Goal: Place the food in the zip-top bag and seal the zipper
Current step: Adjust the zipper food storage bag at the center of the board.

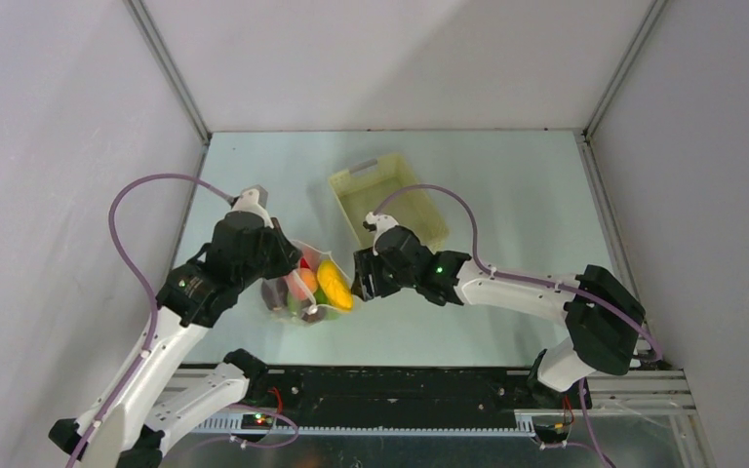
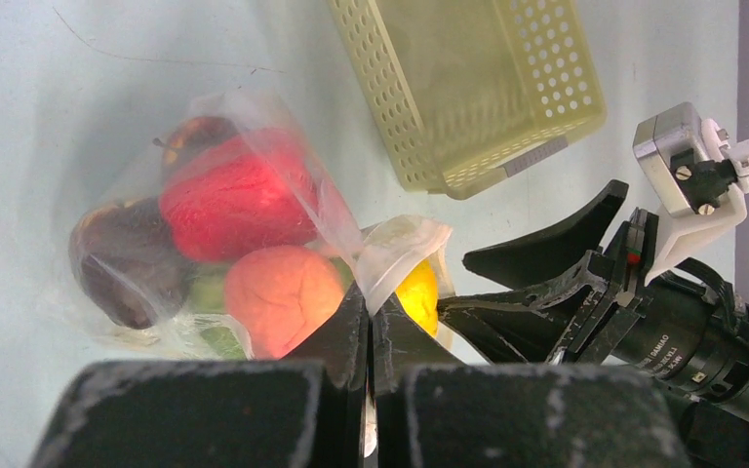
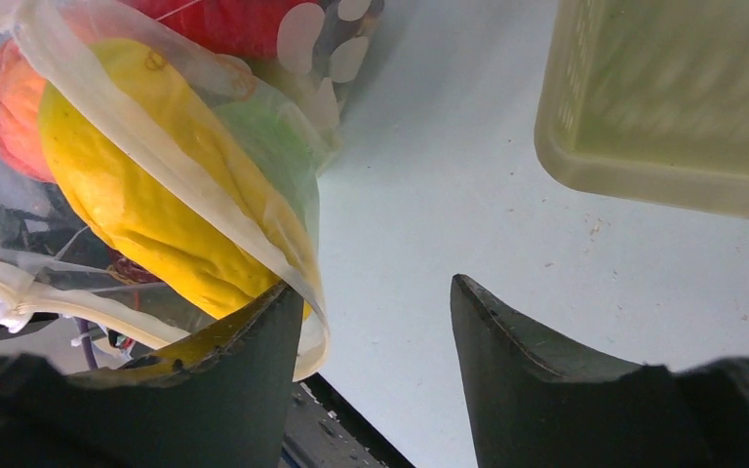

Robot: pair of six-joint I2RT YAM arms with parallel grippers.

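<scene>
The clear dotted zip-top bag (image 1: 304,297) lies on the table holding the food: a red pepper (image 2: 234,200), a peach (image 2: 283,297), a dark apple (image 2: 132,263) and a yellow banana (image 3: 146,205). My left gripper (image 2: 369,314) is shut on a fold of the bag's mouth edge. The mouth gapes, and the zipper (image 3: 318,317) strip curves loosely across the banana. My right gripper (image 3: 373,285) is open at the bag's mouth. Its left finger touches the strip, and its right finger stands apart over bare table.
A pale yellow slotted basket (image 1: 387,200) stands just behind the right gripper, with nothing showing inside it. White walls close in the table on three sides. The table's near edge and a dark rail run just below the bag.
</scene>
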